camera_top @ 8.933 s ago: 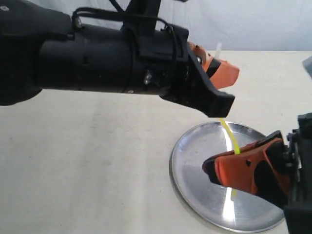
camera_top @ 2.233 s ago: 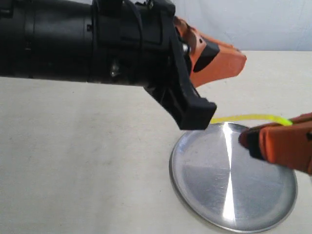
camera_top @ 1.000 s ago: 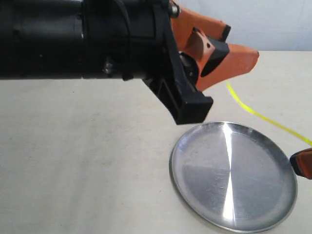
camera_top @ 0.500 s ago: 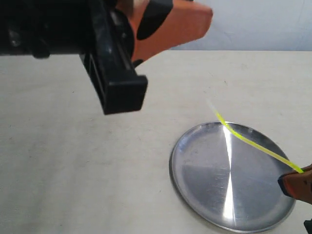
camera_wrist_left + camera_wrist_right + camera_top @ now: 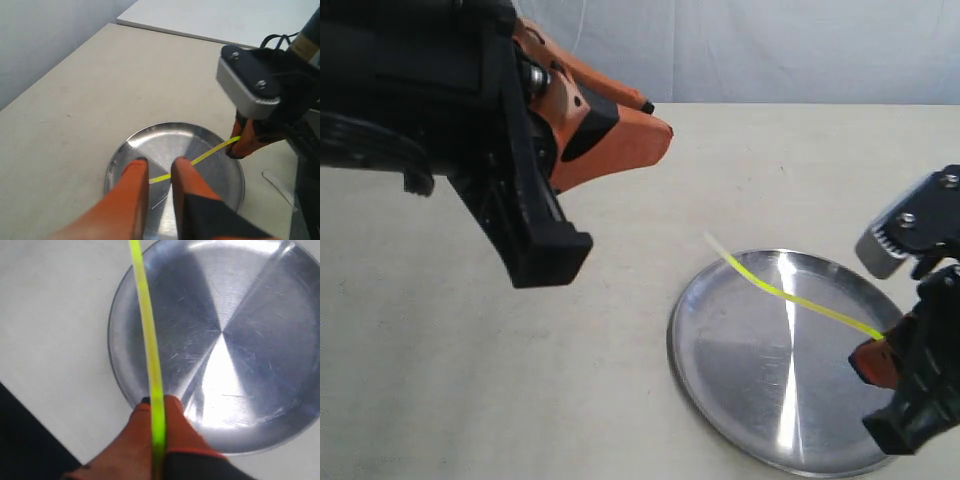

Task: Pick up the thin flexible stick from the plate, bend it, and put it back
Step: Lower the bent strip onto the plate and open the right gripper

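The thin yellow stick [image 5: 790, 297] slants over the silver plate [image 5: 720, 380], its pale tip past the plate's far rim. My right gripper [image 5: 878, 358] is shut on the stick's other end at the plate's right rim. In the right wrist view the stick [image 5: 147, 325] runs straight out from the shut orange fingers [image 5: 177, 422] across the plate [image 5: 250, 300]. My left gripper [image 5: 655, 125] hangs high to the left, open and holding nothing. In its own view the stick [image 5: 212, 152] and plate [image 5: 170, 140] show far below through the gap of the left gripper [image 5: 159, 169].
The plate lies on a beige table [image 5: 520, 400] with a pale backdrop [image 5: 820, 50] behind its far edge. The black left arm [image 5: 410, 110] fills the upper left. The right arm's grey and black wrist [image 5: 260, 85] stands over the plate's right side.
The left gripper has let go of the stick and drawn away up and to the left. The right gripper has brought the stick down over the plate, one end free.
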Motion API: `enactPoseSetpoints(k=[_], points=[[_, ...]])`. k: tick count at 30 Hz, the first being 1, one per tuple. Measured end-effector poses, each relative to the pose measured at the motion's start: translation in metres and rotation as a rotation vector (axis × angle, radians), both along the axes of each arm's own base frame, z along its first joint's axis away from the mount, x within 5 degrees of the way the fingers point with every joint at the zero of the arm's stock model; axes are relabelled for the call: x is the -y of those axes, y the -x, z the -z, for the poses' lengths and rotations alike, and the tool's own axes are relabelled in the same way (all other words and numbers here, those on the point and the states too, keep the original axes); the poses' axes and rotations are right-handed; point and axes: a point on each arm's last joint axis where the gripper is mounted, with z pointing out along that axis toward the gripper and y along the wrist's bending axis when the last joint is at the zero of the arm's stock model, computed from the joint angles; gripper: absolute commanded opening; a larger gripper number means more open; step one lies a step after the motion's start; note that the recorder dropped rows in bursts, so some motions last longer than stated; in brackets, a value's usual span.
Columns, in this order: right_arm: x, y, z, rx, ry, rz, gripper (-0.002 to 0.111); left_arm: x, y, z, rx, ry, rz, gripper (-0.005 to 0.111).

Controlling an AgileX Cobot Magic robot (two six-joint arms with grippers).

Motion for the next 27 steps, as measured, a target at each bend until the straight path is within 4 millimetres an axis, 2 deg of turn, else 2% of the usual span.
enactPoseSetpoints(k=[4, 7, 13, 17, 19, 24, 25, 27], points=[[-0.008, -0.026, 0.027, -0.081, 0.077, 0.001, -0.001, 0.0, 0.0, 0.0, 0.0, -0.001, -0.001, 0.019], [-0.012, -0.038, 0.047, -0.158, 0.13, -0.005, -0.001, 0.0, 0.0, 0.0, 0.0, -0.001, -0.001, 0.019], [-0.013, -0.056, 0.075, -0.208, 0.229, 0.005, -0.001, 0.0, 0.0, 0.0, -0.003, 0.001, -0.001, 0.019], [-0.014, -0.063, 0.086, -0.216, 0.244, 0.047, 0.0, 0.0, 0.0, 0.0, 0.0, 0.005, -0.004, 0.019], [-0.015, -0.065, 0.088, -0.21, 0.24, 0.063, 0.008, 0.0, 0.0, -0.001, 0.001, 0.007, -0.005, 0.019], [-0.016, -0.067, 0.088, -0.191, 0.228, 0.077, 0.046, 0.0, -0.001, -0.001, 0.004, 0.011, -0.007, 0.019], [-0.016, -0.068, 0.088, -0.191, 0.226, 0.082, 0.05, 0.0, -0.001, -0.001, 0.005, 0.012, -0.007, 0.019], [-0.016, -0.068, 0.088, -0.193, 0.223, 0.092, 0.049, 0.0, -0.001, -0.001, 0.007, 0.012, -0.007, 0.019]])
